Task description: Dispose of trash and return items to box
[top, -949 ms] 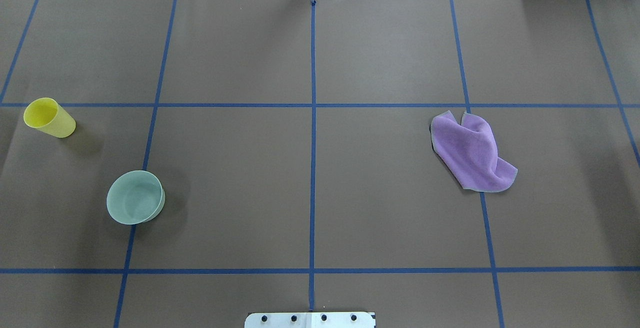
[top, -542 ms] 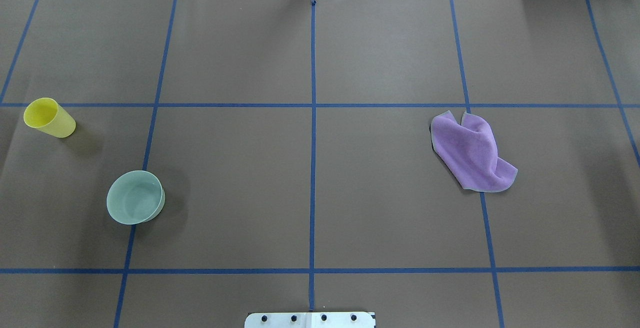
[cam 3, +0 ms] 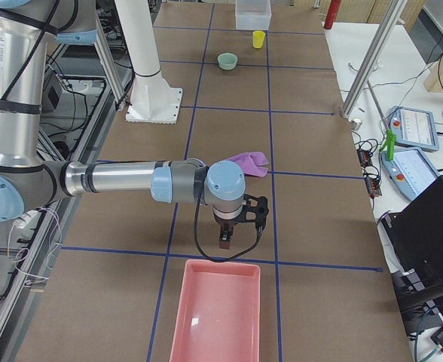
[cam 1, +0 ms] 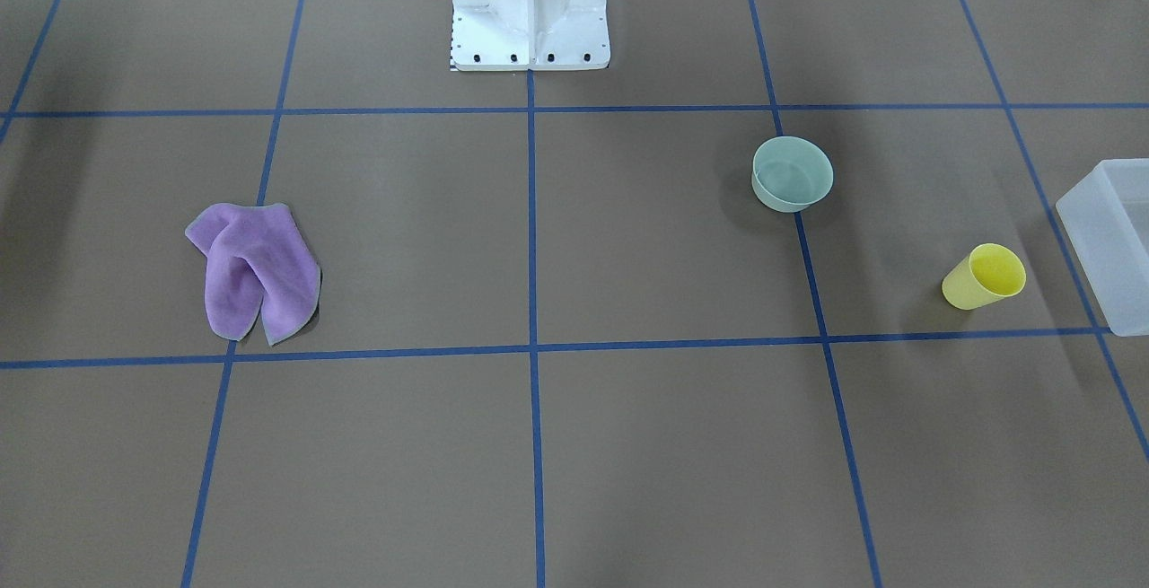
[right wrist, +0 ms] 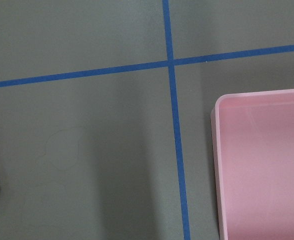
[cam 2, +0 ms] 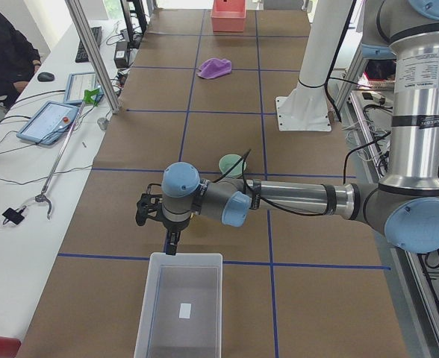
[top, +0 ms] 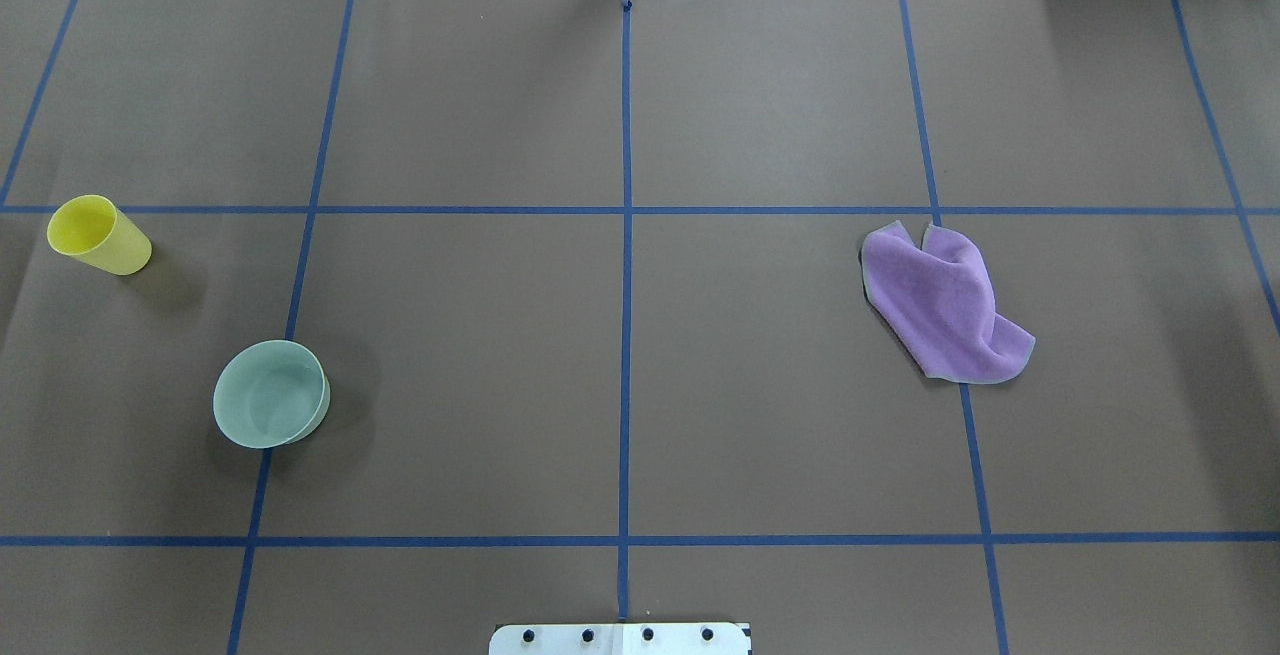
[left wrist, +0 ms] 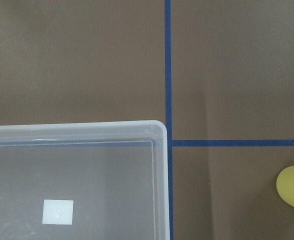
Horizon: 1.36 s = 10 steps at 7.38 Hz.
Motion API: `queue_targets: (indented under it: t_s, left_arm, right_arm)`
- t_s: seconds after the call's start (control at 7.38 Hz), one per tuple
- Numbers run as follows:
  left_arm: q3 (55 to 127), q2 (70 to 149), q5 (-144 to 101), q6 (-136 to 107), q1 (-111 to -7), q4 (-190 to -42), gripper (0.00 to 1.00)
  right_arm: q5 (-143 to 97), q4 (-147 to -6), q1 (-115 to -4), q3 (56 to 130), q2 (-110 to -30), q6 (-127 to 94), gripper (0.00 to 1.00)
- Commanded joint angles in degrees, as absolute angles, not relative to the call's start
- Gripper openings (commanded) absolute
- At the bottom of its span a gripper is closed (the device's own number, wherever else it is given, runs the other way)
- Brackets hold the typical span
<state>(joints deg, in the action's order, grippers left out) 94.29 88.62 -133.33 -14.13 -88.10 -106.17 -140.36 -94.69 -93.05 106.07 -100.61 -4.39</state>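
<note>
Brown paper tabletop (top: 480, 115); crumpled purple cloth (top: 940, 305), round green bowl (top: 270, 395); left hand (cam 2: 170, 243), right hand (cam 3: 225, 242): empty, cannot tell if open or closed.

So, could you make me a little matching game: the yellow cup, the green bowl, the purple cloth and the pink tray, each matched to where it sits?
Things:
1. yellow cup
2. green bowl
3. purple cloth
4. pink tray

Places:
A. at the end of the table on the robot's right
B. crumpled, on the robot's right half of the table
C. close by the clear box, on the robot's left
D. on the robot's left half, nearer the robot's base than the cup

Pairs: 1-C, 2-D, 3-B, 4-A
</note>
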Motion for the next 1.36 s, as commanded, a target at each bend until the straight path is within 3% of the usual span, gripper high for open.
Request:
queue_targets:
  t_s: [0.0,0.27,0.95,1.22]
  left_arm:
    - [96.1,90.2,-135.3,-24.2,-86.9,-106.5,0.98]
    - [95.9,91.4,-134.5,-31.4,-79.7,-108.2,0.98]
    - [81.1,95.5,-128.1,-46.6,-70.4,-128.4,0.98]
    - [81.7,95.5,-128.5,-47.0,-70.1,-128.5,0.98]
  right_arm:
    - [-140.3,-94.7,-93.0,106.1,-100.5,-4.3,1.0]
    - [-140.4,-94.7,-93.1,106.1,-100.5,-4.4,1.0]
    - [-140.4,-94.7,-93.0,106.0,-100.5,-4.5,1.0]
    - [-140.4,-94.7,-93.0,106.0,-100.5,-4.4,1.0]
